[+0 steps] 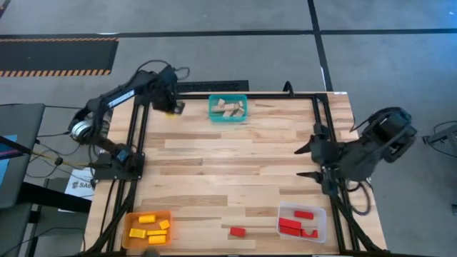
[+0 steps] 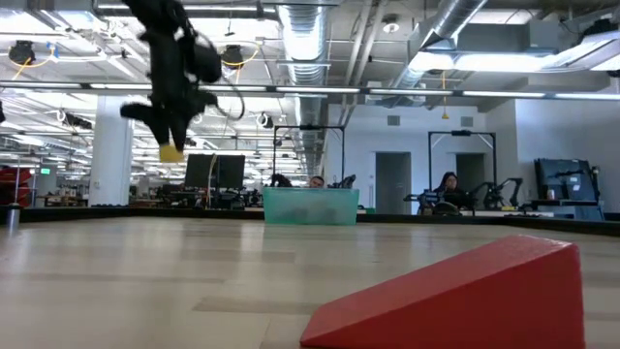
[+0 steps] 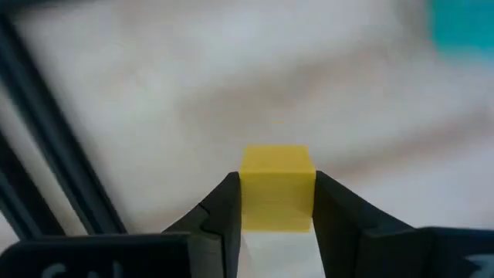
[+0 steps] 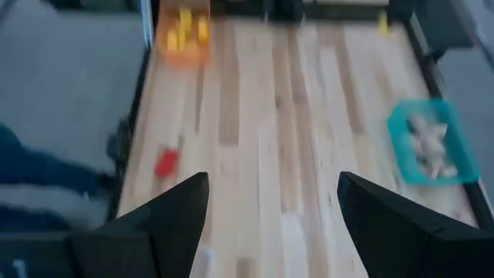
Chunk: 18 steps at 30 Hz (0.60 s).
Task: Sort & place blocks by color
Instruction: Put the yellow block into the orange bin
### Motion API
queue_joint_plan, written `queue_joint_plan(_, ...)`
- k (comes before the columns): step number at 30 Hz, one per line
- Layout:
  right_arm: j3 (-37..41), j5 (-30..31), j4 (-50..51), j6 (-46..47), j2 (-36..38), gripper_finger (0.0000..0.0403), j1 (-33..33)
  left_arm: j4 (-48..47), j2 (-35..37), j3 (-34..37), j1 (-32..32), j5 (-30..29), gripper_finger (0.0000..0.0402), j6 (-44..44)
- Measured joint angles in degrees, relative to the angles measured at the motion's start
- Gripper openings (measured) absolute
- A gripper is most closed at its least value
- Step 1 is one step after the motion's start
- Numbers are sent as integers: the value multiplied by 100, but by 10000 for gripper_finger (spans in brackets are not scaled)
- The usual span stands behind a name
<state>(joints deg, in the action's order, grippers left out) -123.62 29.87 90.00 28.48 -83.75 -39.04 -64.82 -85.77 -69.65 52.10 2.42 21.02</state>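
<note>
The left gripper (image 3: 276,202) is clenching a yellow block (image 3: 276,189) between its two fingers, holding it in the air above the wooden table (image 1: 228,164) — the low view shows the block hanging at the fingertips, clear of the surface. Just beside this gripper, toward the table's middle, a teal bin (image 1: 228,108) is holding tan blocks (image 1: 227,108). Well apart from it, at the opposite edge, an orange bin (image 1: 148,228) is holding more yellow blocks (image 1: 152,228).

The right gripper (image 1: 305,162) is moving with its fingers spread, grasping nothing. Near it, a clear bin (image 1: 301,222) is holding red blocks (image 1: 294,224), and one red block (image 1: 237,231) is lying on the bare wood just beside that bin.
</note>
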Motion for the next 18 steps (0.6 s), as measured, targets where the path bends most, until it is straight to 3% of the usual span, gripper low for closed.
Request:
queue_joint_plan(4, 1231, -176, -191, -50, 431, 306, 261, -839, 845, 116, -1116, 495, 95, 169)
queue_joint_plan(7, 2380, -353, -962, -317, 769, 306, 469, -1342, 1493, 313, -2381, 706, 95, 906)
queue_joint_plan(12, 4346, -1234, -3487, -1098, 1098, 306, 660, -1535, 2406, 703, -4804, 1063, 95, 3041)
queue_joint_plan(18, 5548, -1341, -5607, -1277, 657, 306, 548, -979, 2802, 1082, -7613, 1030, 95, 5580)
